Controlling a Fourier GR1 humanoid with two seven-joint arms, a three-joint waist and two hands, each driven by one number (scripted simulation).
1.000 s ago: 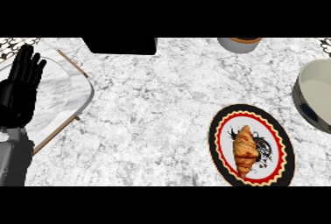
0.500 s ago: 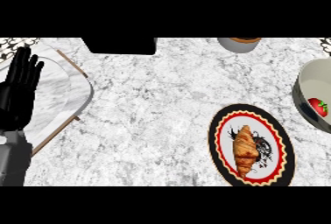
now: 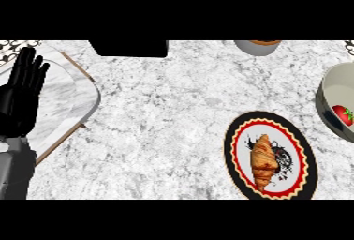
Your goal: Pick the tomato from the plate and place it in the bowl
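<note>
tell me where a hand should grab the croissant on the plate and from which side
Probably across its thick middle, coming straight down from above. The croissant lies flat and lengthwise on the plate, tapering toward both ends, so the middle is its widest part. Fingers would close on its left and right flanks, and nothing stands beside it to block them.

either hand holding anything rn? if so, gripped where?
Nothing is held. The left hand rests open at the left edge, fingers up. The right hand is out of view. The tomato lies in the bowl.
</note>
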